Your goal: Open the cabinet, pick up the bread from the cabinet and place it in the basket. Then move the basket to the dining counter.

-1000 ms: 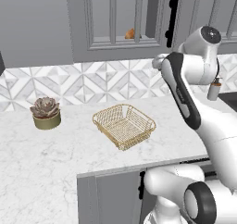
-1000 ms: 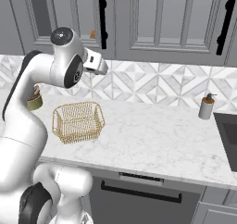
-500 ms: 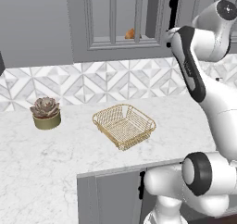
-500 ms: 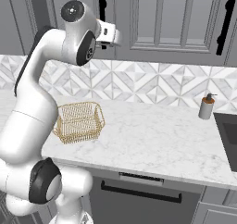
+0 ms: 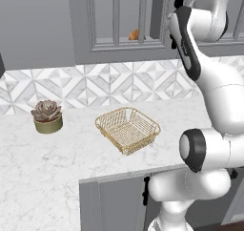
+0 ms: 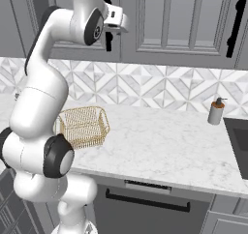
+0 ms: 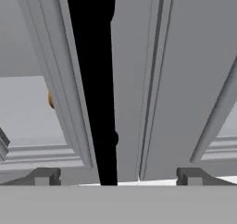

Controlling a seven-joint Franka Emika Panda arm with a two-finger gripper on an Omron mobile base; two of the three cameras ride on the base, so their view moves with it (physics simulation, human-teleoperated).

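**Ana:** Hand view puts us right up against the cabinet (image 7: 69, 79), and the long black handle (image 7: 95, 79) runs straight up the middle of the door frame. The gripper (image 7: 118, 176) is spread wide, one dark fingertip either side of that bar, nothing pinched between them.

**Ben:** Are the tips touching the handle?

**Ana:** Hard to say from this angle; they look just short of it. Through the glass pane at the left there's a sliver of golden-brown, the bread (image 7: 50, 99), sitting on the shelf inside.

**Ben:** Left base view agrees: the bread (image 5: 134, 34) is behind the glazed door, near the door's middle, and the door looks shut. The arm reaches high, with the hand up by the handle.

**Ana:** And the basket (image 5: 127, 129)?

**Ben:** Empty, upright on the marble counter (image 5: 43, 163), near its front edge, well apart from the little succulent pot (image 5: 47, 117) towards the left.

**Ana:** Right base view shows the basket (image 6: 83, 126) just beside the arm, and a soap dispenser (image 6: 216, 111) far along the counter's back edge.
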